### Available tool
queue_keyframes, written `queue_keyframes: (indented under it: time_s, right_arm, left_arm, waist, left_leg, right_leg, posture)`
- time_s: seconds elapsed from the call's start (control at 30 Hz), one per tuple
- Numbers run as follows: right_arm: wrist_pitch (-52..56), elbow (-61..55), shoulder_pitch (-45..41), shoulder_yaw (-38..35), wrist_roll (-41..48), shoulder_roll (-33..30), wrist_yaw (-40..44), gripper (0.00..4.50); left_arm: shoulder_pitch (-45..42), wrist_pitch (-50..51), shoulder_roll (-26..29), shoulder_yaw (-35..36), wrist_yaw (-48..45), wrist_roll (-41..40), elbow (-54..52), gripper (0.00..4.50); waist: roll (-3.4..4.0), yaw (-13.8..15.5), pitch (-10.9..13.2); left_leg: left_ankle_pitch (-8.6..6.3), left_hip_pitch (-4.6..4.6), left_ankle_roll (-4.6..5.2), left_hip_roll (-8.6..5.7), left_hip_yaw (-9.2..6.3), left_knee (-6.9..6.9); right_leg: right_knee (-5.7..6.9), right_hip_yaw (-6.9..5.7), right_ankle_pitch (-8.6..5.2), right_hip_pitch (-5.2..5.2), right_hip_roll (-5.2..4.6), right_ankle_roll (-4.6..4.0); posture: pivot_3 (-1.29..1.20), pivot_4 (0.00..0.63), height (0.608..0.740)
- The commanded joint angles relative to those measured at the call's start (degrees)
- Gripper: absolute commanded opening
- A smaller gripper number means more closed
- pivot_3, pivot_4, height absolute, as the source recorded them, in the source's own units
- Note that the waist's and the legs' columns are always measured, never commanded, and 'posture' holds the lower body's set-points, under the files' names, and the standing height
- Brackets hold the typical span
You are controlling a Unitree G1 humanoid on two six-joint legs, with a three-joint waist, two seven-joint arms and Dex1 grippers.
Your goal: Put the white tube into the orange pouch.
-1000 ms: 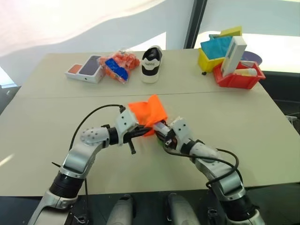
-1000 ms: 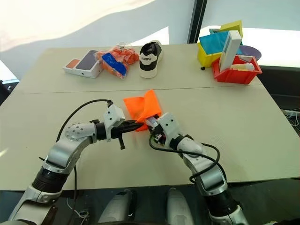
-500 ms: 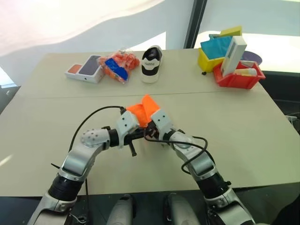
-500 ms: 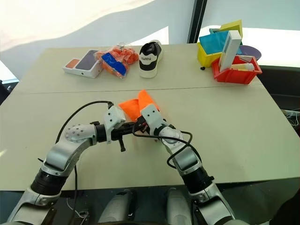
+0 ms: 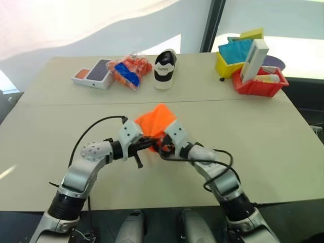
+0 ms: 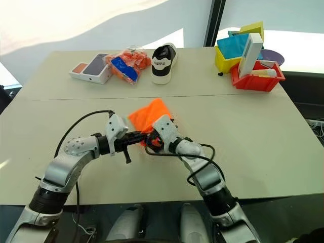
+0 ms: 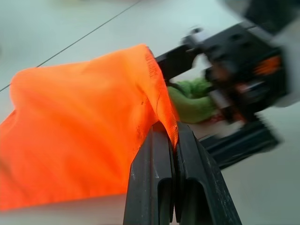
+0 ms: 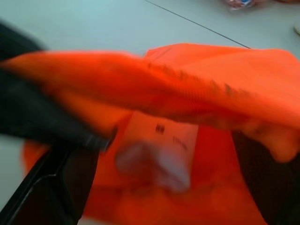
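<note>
The orange pouch (image 5: 158,119) is held up off the table in front of me. My left gripper (image 5: 149,143) is shut on the hem of its mouth, and the left wrist view shows the fabric (image 7: 79,136) pinched between the fingers (image 7: 154,187). My right gripper (image 6: 152,142) meets it from the right, its tips at the pouch mouth, jaws wide open. In the right wrist view the white tube (image 8: 157,157) lies blurred inside the orange mouth (image 8: 225,79), touching neither finger (image 8: 61,187). A green cord loop (image 7: 192,101) hangs beside the right gripper.
At the far side of the table stand a phone box (image 5: 93,74), an orange-and-blue snack packet (image 5: 129,71) and a black-and-white shoe (image 5: 163,68). At the far right are a yellow bin (image 5: 225,65) and a red bin (image 5: 258,85) with a tall white box (image 5: 253,59).
My right gripper pushed left into the pouch mouth with the tube, then opened and let it go. The pouch has spread wider. Both hands shifted slightly left.
</note>
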Motion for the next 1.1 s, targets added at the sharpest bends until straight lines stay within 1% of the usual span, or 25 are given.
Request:
queue_keyframes:
  time_s: [0.03, 0.17, 0.27, 0.33, 0.37, 0.4, 0.43, 0.5, 0.63, 0.73, 0.83, 0.87, 1.0, 1.1]
  right_arm:
    - [1.3, -7.4, 1.8, -4.0, 5.4, -2.2, 4.1, 4.43]
    - [1.9, -10.1, 4.0, -4.9, 8.2, -5.2, 7.4, 4.43]
    - [2.4, -9.4, 4.5, -4.6, 8.5, -6.0, 7.7, 3.62]
    - [1.8, -9.0, 4.5, -3.8, 7.8, -6.0, 7.4, 2.66]
    - [1.9, -8.3, 4.1, -3.5, 7.4, -5.1, 6.3, 2.02]
    - [2.1, -7.8, 3.7, -3.3, 7.3, -4.3, 5.5, 1.53]
    - [1.8, -7.1, 3.2, -2.6, 6.5, -3.8, 4.9, 0.95]
    - [1.8, -3.7, 1.0, -1.3, 4.3, -1.5, 2.2, 0.03]
    - [1.2, 1.9, -1.7, 0.4, 2.1, 1.0, 0.3, 0.03]
    - [-1.3, 6.9, -4.3, 1.1, -0.1, 3.3, -1.7, 0.03]
    - [-2.8, 7.8, -5.1, 1.0, -0.6, 4.0, -1.6, 0.03]
    - [-2.9, 6.8, -4.9, 0.8, -0.2, 3.7, -0.8, 0.03]
    - [-4.2, 0.4, -2.0, -0.1, 2.1, -0.9, 4.5, 0.03]
    - [-4.6, -5.8, 1.5, -2.5, 5.3, -6.8, 10.2, 0.03]
  left_arm:
    - [-0.5, 0.3, -0.3, 3.6, 0.0, -3.4, 1.1, 0.0]
    - [-0.3, 0.6, -0.5, 5.4, -0.4, -5.7, 3.2, 0.0]
    - [-0.6, 1.3, 0.0, 6.4, -1.3, -7.5, 4.8, 0.0]
    - [-0.8, 1.5, 0.3, 6.6, -1.8, -7.9, 5.4, 0.0]
    - [-0.9, 1.6, 0.4, 6.7, -2.0, -8.0, 5.8, 0.0]
    - [-1.0, 1.5, 0.6, 6.8, -2.1, -8.2, 6.0, 0.0]
    - [-1.1, 1.7, 0.7, 6.8, -2.1, -8.5, 6.2, 0.0]
    - [-1.1, 2.0, 0.7, 6.7, -2.2, -8.9, 5.7, 0.0]
    - [-0.2, 2.3, 0.8, 6.6, -2.4, -9.6, 3.9, 0.0]
    - [0.8, 2.0, 0.8, 7.0, -1.8, -9.7, 2.8, 0.0]
    - [1.9, 1.3, 1.4, 7.2, -1.4, -8.9, 2.1, 0.0]
    - [2.5, 0.9, 1.8, 7.5, -1.4, -8.6, 1.8, 0.0]
    - [5.0, -1.4, 4.7, 8.5, -1.4, -6.9, 1.6, 0.0]
    - [6.6, -3.3, 7.1, 9.8, -1.8, -6.0, 2.3, 0.0]
  waist:
    - [0.0, 0.0, 0.0]
    - [-0.01, 0.0, 0.0]
    - [-0.01, -0.1, 0.0]
    - [-0.01, 0.0, 0.0]
    - [-0.01, 0.0, 0.0]
    - [-0.01, 0.0, 0.0]
    - [-0.01, -0.1, 0.0]
    - [-0.01, -0.2, 0.0]
    - [-0.01, -0.1, 0.0]
    - [-0.01, -0.1, 0.0]
    - [-0.01, -0.1, 0.0]
    - [-0.01, -0.1, 0.0]
    - [0.0, -0.1, 0.0]
    - [-0.01, 0.1, 0.0]
  left_leg:
    - [0.0, 0.01, 0.0, 0.01, 0.0, 0.0]
    - [0.0, 0.05, 0.0, 0.02, 0.0, 0.0]
    - [0.0, 0.05, 0.0, 0.02, 0.01, 0.0]
    - [0.0, 0.04, 0.0, 0.02, 0.01, 0.0]
    - [0.0, 0.04, 0.0, 0.02, 0.01, 0.0]
    - [0.0, 0.04, 0.0, 0.02, 0.01, 0.0]
    - [0.0, 0.04, 0.0, 0.02, 0.01, 0.0]
    - [0.0, 0.05, 0.0, 0.02, 0.01, 0.0]
    - [0.0, 0.05, 0.0, 0.02, 0.0, 0.0]
    - [0.0, 0.04, 0.0, 0.01, 0.02, -0.01]
    - [0.0, 0.04, 0.0, 0.01, 0.03, -0.02]
    - [0.0, 0.04, 0.0, 0.01, 0.02, -0.02]
    - [0.0, 0.04, 0.0, 0.02, 0.03, -0.04]
    - [0.0, 0.02, 0.0, 0.02, 0.03, -0.05]
  right_leg:
    - [0.0, 0.0, 0.0, 0.0, 0.0, -0.01]
    - [0.01, -0.01, 0.0, 0.03, 0.02, -0.02]
    - [0.01, -0.01, 0.01, 0.02, 0.02, -0.02]
    - [0.01, -0.01, 0.01, 0.02, 0.02, -0.02]
    - [0.0, -0.01, 0.01, 0.02, 0.02, -0.02]
    - [0.0, -0.01, 0.01, 0.02, 0.02, -0.03]
    - [0.0, -0.01, 0.01, 0.02, 0.02, -0.03]
    - [0.01, 0.0, 0.01, 0.02, 0.02, -0.03]
    - [0.01, 0.0, 0.02, 0.01, 0.02, -0.06]
    - [-0.01, 0.0, 0.02, 0.01, 0.0, -0.05]
    - [0.0, 0.01, 0.02, -0.01, -0.01, -0.05]
    - [0.0, 0.01, 0.02, -0.01, 0.0, -0.05]
    - [-0.01, 0.02, 0.02, -0.03, -0.01, -0.05]
    - [-0.03, 0.01, 0.01, -0.02, -0.02, -0.05]
  posture:
    - [0.0, 0.15, 0.74]
    - [0.0, 0.15, 0.74]
    - [0.0, 0.15, 0.74]
    - [0.0, 0.15, 0.74]
    - [0.0, 0.15, 0.74]
    - [0.0, 0.15, 0.74]
    - [0.0, 0.15, 0.74]
    - [0.0, 0.15, 0.74]
    - [0.0, 0.15, 0.74]
    - [0.0, 0.15, 0.74]
    - [0.0, 0.15, 0.74]
    - [0.0, 0.15, 0.74]
    - [0.0, 0.15, 0.74]
    - [0.0, 0.15, 0.74]
